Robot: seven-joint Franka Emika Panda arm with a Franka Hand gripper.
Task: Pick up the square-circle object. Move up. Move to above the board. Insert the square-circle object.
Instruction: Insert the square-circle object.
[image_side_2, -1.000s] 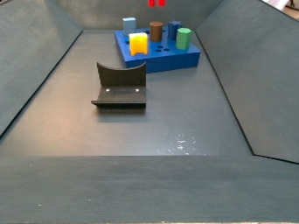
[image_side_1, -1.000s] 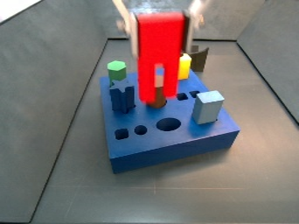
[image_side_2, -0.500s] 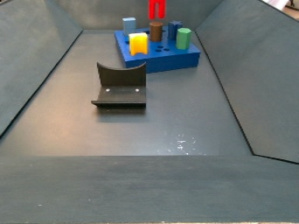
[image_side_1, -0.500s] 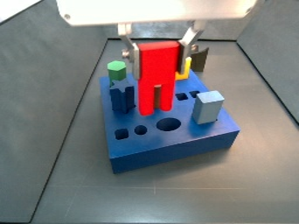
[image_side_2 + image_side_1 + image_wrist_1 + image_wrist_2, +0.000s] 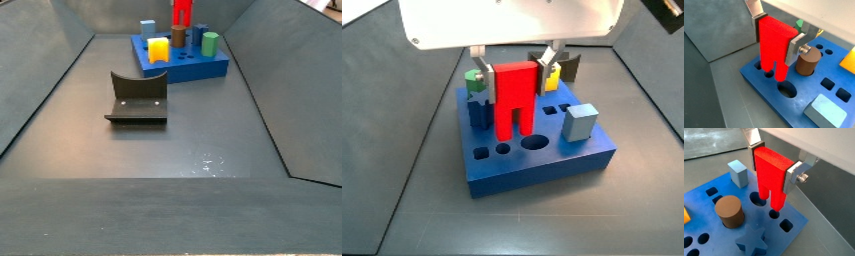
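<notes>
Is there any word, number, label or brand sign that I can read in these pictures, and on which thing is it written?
None: no readable text, number or sign appears in any view.
The square-circle object, held in the pincer above the board, is plain red.
The board, the brown cylinder and the fixture carry no markings either.
</notes>
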